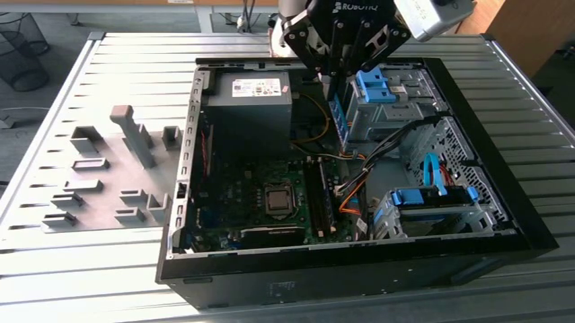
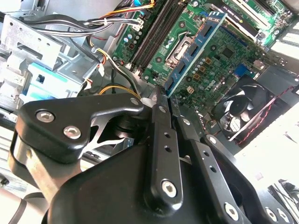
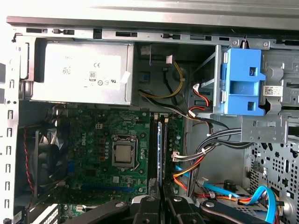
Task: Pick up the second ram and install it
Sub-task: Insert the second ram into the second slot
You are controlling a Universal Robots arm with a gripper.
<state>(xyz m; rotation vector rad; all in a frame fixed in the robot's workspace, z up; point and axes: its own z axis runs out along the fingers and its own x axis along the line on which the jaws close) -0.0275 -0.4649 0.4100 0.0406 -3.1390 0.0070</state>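
Note:
The second ram is a thin blue stick with dark chips. It hangs upright from my gripper inside the open computer case, above the cables beside the motherboard. In the second wrist view the second ram reaches out from the black fingers, with my gripper shut on its end. The long black memory slots lie beside it on the green motherboard. In the first wrist view my gripper sits over the slots, and the second ram shows edge-on.
A grey power supply fills the case's far corner. Blue drive brackets and orange, black and blue cables crowd the exterior view's right side. Near the slots is the processor socket. Pale grey holder blocks stand on the table at the exterior view's left.

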